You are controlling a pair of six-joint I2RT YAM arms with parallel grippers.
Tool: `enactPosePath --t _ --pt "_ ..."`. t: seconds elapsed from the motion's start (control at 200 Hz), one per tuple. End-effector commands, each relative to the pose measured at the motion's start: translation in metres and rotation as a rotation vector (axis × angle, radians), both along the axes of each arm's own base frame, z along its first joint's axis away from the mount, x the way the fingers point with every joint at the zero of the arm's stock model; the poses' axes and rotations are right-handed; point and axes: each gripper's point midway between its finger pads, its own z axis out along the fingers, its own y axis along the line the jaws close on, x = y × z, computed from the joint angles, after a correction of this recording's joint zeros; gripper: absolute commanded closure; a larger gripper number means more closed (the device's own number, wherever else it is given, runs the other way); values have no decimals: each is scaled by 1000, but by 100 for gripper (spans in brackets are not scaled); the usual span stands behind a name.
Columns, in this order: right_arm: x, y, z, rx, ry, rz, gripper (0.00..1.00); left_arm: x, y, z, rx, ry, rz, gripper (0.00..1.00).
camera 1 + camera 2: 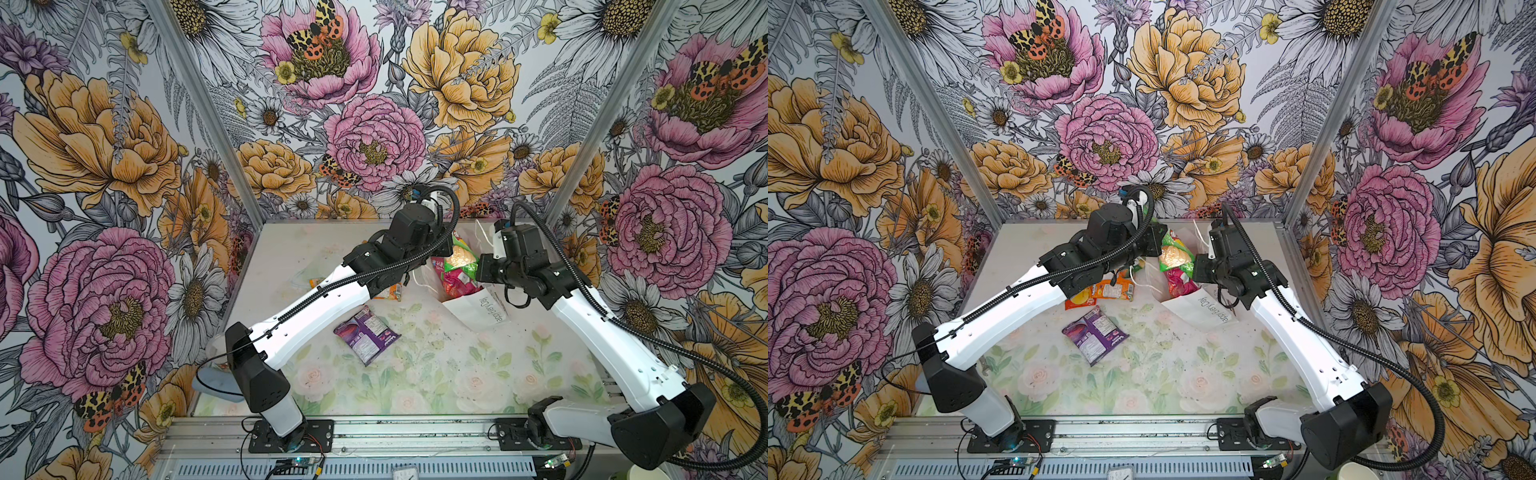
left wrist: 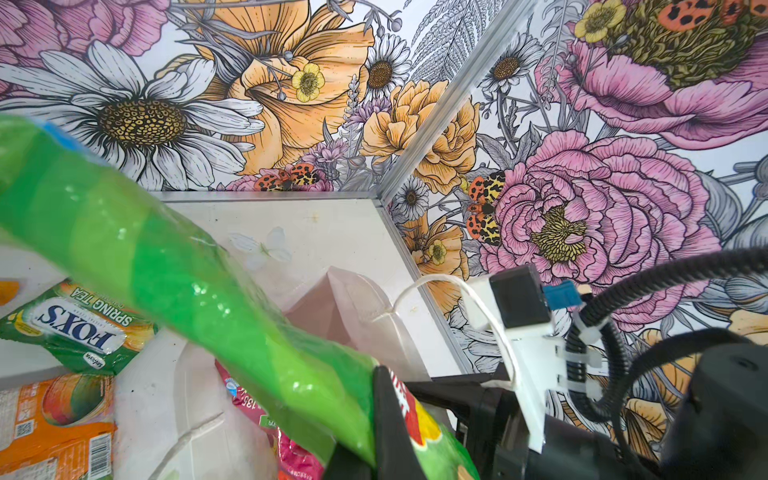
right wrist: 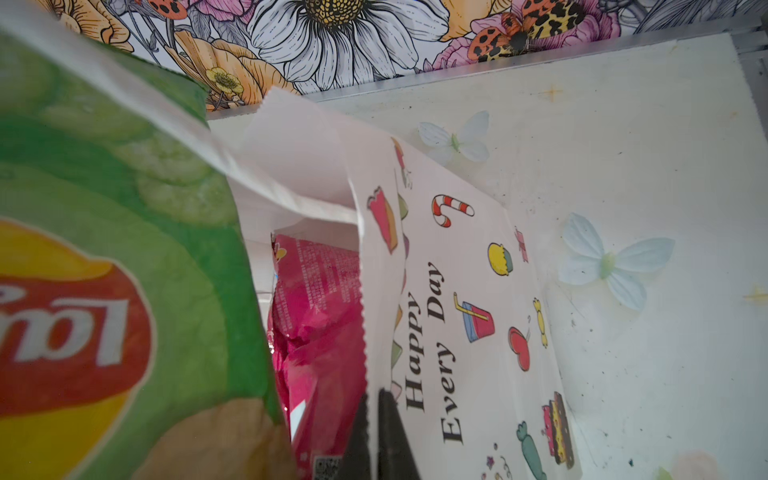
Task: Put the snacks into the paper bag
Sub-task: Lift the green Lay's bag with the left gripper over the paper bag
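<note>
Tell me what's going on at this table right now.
Snacks are being packed. The left pincer is shut on a crinkly green chips packet, holding it at the mouth of the white paper gift bag. The right pincer is shut on that bag's rim. A pink packet sits inside. A purple packet, orange packets and a green-yellow FOX'S packet lie on the table outside the bag.
</note>
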Motion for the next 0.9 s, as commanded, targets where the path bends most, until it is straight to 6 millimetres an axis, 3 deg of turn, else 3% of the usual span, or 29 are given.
enactPosePath --t 0.0,0.16,0.32,0.55,0.896 --pt "1 6 19 42 -62 8 100 7 3 29 -74 -117 40 100" --pt "0 5 20 41 -67 1 100 5 -9 21 -50 -142 6 100" --pt "0 3 24 42 -81 -5 100 -8 -29 -10 122 -188 -3 100" --pt "0 3 26 49 -87 -8 100 -13 -37 -48 315 -242 43 100" --pt "0 6 28 63 -85 -2 100 -11 -53 -68 381 -309 38 100"
